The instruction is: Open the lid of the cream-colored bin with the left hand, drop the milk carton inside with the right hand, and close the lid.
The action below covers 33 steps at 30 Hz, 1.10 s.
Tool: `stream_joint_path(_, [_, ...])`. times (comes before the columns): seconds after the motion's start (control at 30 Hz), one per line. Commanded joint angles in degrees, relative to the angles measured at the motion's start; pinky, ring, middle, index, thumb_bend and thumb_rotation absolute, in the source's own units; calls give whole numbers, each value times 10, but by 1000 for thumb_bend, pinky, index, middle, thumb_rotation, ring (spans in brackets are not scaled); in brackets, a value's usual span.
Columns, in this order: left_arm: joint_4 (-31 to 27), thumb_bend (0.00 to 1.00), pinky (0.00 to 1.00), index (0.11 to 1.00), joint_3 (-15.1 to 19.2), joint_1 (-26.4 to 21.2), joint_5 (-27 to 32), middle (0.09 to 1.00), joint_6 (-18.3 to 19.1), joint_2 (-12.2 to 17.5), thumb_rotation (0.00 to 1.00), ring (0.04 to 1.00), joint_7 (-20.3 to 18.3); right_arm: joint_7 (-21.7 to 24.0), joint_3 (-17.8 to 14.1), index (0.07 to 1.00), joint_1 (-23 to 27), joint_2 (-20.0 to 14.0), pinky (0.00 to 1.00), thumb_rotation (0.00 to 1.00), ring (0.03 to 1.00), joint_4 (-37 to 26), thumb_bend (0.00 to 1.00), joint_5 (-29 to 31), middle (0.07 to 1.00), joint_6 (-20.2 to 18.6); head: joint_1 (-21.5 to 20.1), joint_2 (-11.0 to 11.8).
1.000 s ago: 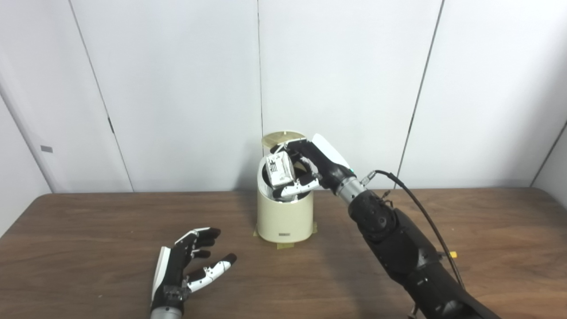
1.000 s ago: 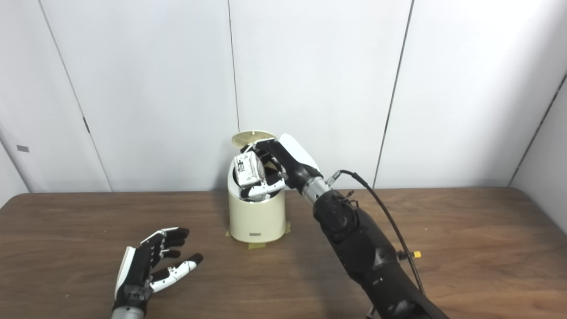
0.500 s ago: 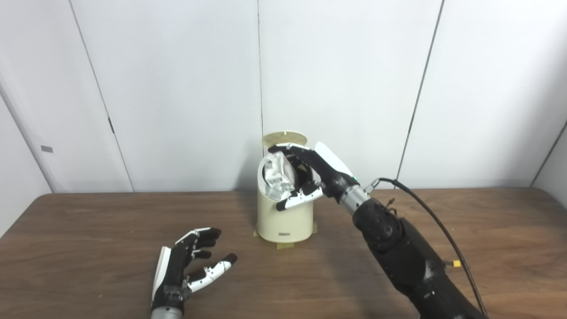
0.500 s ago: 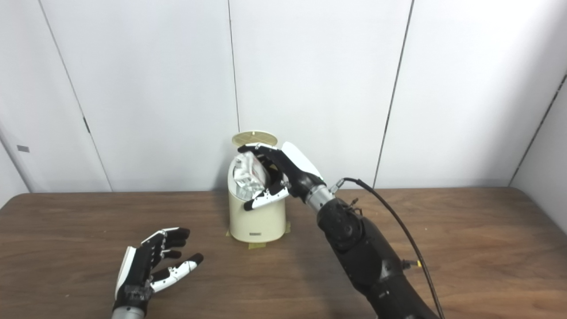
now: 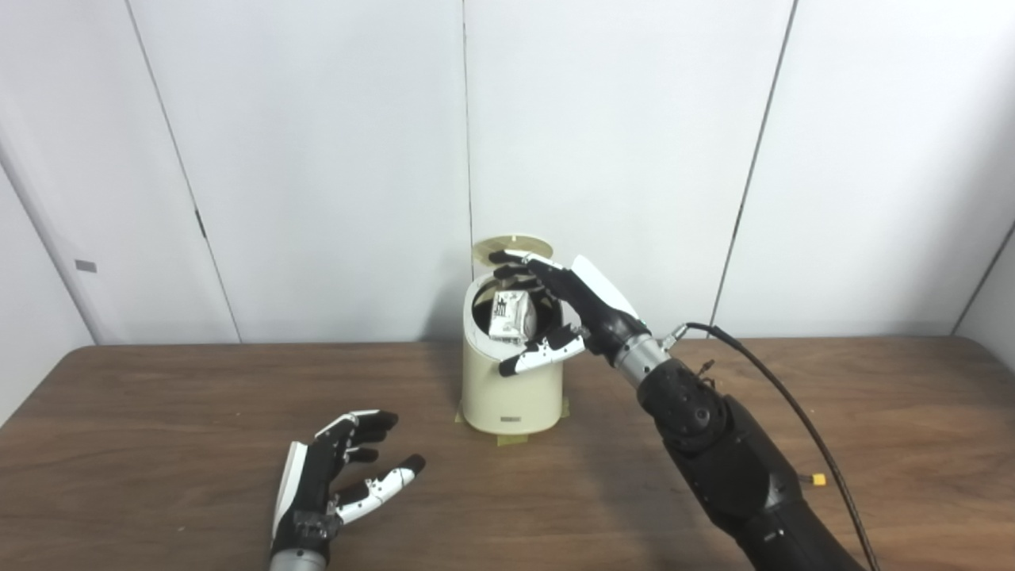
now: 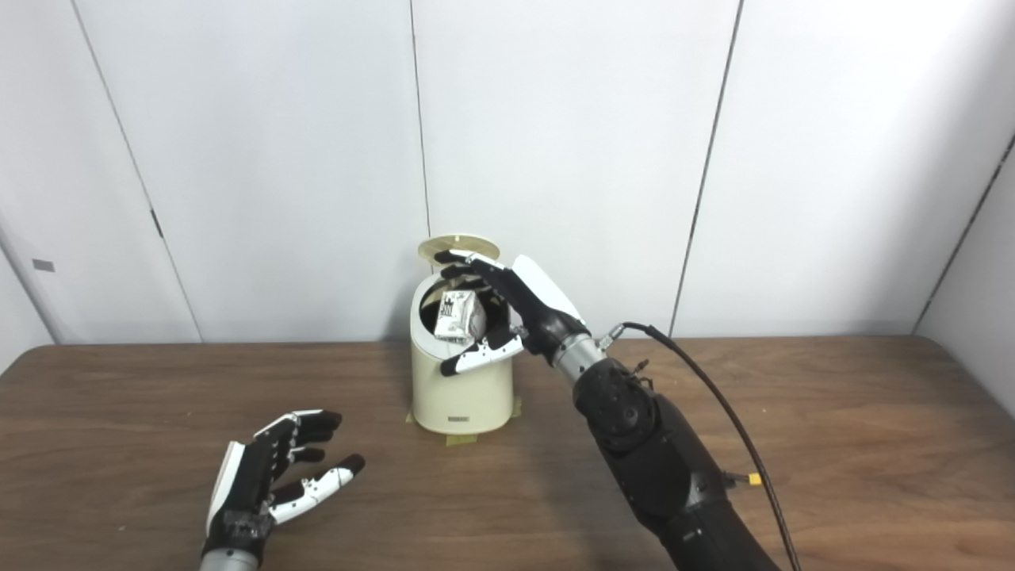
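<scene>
The cream-colored bin stands at the back middle of the table, its round lid tipped up behind the opening. The white milk carton sits in the bin's mouth, its top still showing above the rim. My right hand hovers just over and to the right of the opening, open, fingers spread above the carton and thumb in front of the rim, not gripping it. My left hand hovers above the table at the front left, open, well away from the bin.
Bits of tape hold the bin's base to the brown table. A black cable runs along my right arm. White wall panels stand close behind the bin.
My right hand has let go of the carton, which dropped from its grip into the bin's mouth. The fingers spread apart. The left hand has not moved.
</scene>
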<state>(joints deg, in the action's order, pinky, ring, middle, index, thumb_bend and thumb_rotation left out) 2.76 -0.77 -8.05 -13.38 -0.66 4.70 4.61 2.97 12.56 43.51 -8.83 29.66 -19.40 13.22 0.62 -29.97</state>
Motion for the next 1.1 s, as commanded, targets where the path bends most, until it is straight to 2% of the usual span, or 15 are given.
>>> stream_joint_path(0.0, [-5, 717, 664, 644, 1, -6, -3, 713, -9, 7, 154, 725, 3, 0, -17, 831, -2, -11, 551, 0, 709, -38, 843, 17, 792, 4, 0, 0])
stream_joint_path(0.17, [-4, 720, 660, 640, 3, -8, -2, 710, -7, 6, 147, 721, 3, -18, -49, 777, -31, 3, 521, 0, 671, -115, 809, 32, 760, 4, 1, 0])
stream_joint_path(0.23, [-3, 720, 665, 640, 2, -8, -5, 709, -6, 7, 148, 723, 3, -31, -62, 763, -41, 6, 508, 0, 654, -131, 790, 38, 743, 24, 1, 1])
stream_joint_path(0.4, [1, 715, 661, 637, 3, -10, -2, 706, -9, 8, 128, 721, 3, -45, -81, 757, -61, 7, 510, 0, 662, -157, 768, 49, 734, 44, 0, 1])
stream_joint_path(0.7, [5, 713, 661, 640, 3, -9, 4, 709, -10, 11, 131, 725, -3, -48, -110, 754, -106, -4, 533, 0, 672, -185, 771, 72, 736, 53, -2, 1])
stream_joint_path(0.9, [7, 709, 660, 649, 3, -9, 5, 719, -24, 14, 138, 728, -4, -51, -133, 761, -149, -2, 537, 9, 661, -196, 776, 105, 744, 61, 0, 6])
stream_joint_path(0.97, [11, 707, 666, 662, 3, -11, 9, 723, -40, 15, 140, 728, -3, -43, -137, 770, -169, 1, 529, 1, 646, -205, 766, 125, 749, 55, 0, 6])
stream_joint_path(1.07, [2, 707, 643, 698, 3, -12, 11, 727, -46, 14, 135, 711, -2, -7, -134, 787, -201, -2, 543, 35, 667, -231, 765, 181, 782, 21, 3, 11])
